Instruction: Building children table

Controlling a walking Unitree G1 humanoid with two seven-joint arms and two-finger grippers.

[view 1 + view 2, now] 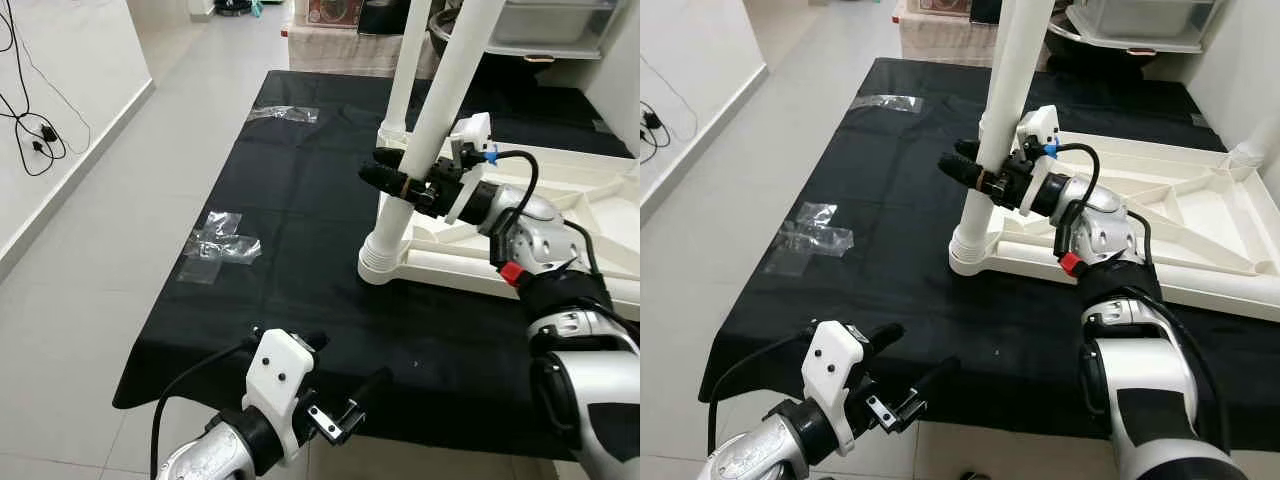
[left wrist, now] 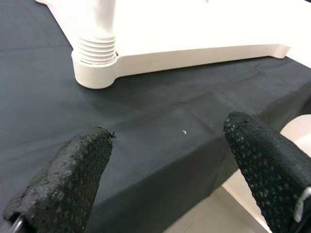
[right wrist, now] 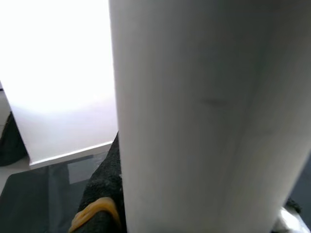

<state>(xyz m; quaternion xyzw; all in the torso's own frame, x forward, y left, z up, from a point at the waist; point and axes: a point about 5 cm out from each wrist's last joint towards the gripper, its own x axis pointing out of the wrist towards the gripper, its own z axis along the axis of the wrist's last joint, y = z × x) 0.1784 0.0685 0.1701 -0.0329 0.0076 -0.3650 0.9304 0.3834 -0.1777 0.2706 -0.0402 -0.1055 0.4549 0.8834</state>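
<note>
The white children's table top (image 1: 560, 215) lies upside down on a black cloth (image 1: 300, 200) spread over a work table, occupying the side of the cloth toward the robot's right. One white table leg (image 1: 992, 130) stands upright in the corner socket (image 1: 385, 262) of the table top nearest the robot, its ribbed collar seated at the socket rim. A second white leg (image 1: 408, 60) stands just behind the first, at the next corner of the table top. The right end effector (image 1: 975, 172) is positioned at mid-height on the nearer leg, with its two black fingers clamped on either side of the tube; in the right wrist view the leg (image 3: 204, 116) sits directly against a finger (image 3: 104, 194). The left end effector (image 1: 345, 385) hovers low over the near edge of the cloth, well apart from the table top, with its fingers (image 2: 73, 179) spread wide and gripping nothing; in the left wrist view the corner socket (image 2: 95, 73) lies ahead of them across bare cloth. Two patches of clear tape are stuck on the cloth away from the table top: one (image 1: 220, 245) to the left of the socket and one (image 1: 285, 114) near the far left corner of the cloth. A black cable (image 1: 30, 130) hangs on the wall, far left of the table top.
</note>
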